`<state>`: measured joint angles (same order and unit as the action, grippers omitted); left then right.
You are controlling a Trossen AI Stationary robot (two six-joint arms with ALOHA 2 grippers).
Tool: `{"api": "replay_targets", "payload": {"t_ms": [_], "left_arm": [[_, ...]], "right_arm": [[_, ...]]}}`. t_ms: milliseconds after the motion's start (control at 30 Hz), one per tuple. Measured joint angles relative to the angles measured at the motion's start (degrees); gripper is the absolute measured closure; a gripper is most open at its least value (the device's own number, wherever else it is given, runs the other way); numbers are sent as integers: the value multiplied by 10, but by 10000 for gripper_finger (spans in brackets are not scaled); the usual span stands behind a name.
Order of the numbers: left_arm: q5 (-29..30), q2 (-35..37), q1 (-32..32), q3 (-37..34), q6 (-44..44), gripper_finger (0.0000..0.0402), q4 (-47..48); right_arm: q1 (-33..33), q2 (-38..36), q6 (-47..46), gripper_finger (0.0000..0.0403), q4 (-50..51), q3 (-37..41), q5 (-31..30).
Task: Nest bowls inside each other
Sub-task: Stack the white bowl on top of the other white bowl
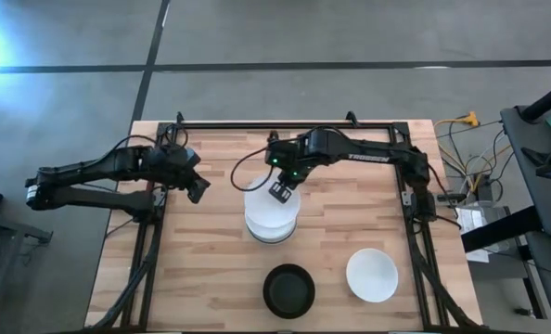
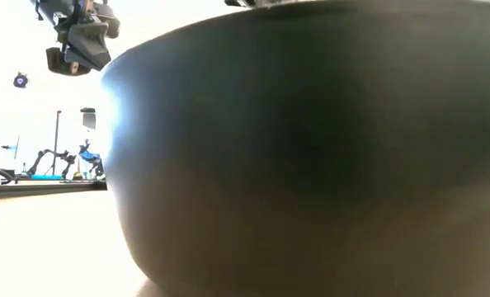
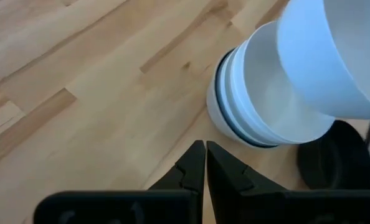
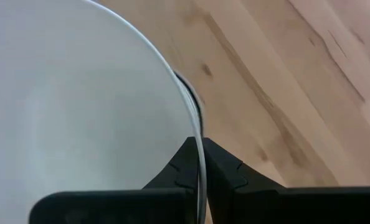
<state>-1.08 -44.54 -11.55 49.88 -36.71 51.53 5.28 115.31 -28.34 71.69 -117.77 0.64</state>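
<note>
High view: right gripper (image 1: 280,192) sits over the middle of the table (image 1: 211,269), at the far rim of a white bowl (image 1: 273,206) held above a stack (image 1: 272,225) of nested bowls. A black bowl (image 1: 288,289) stands alone at the near edge, and a lone white bowl (image 1: 372,275) just to its right. Left gripper (image 1: 199,188) hangs off to the left of the stack, well apart from it.

Right wrist view: the gripper's fingers (image 4: 186,168) are clamped on the thin rim of the white bowl (image 4: 79,118), one inside, one outside. A dark edge shows just beyond the rim.

Left wrist view: left gripper (image 3: 205,149) has its fingers pressed together, holding nothing. It shows what the high view hides: the held bowl (image 3: 334,56) is tilted and lifted clear of the stack (image 3: 260,99), which has a dark band among its white rims.

Low view: black bowl's (image 2: 311,148) wall fills nearly the whole picture; a gripper (image 2: 78,49) shows at upper left.
</note>
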Motion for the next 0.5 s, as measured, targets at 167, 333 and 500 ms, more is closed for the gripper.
{"api": "replay_targets", "payload": {"t_ms": [167,333,500], "left_arm": [[0,-9,0,-8,0,402,1],[0,-19,0,-8,3,402,4],[0,-22,0,-8,16,402,4]], "right_arm": [[0,10,13,394,60,4,-3],[0,11,20,394,68,20,-5],[0,9,20,394,48,20,-7]]}}
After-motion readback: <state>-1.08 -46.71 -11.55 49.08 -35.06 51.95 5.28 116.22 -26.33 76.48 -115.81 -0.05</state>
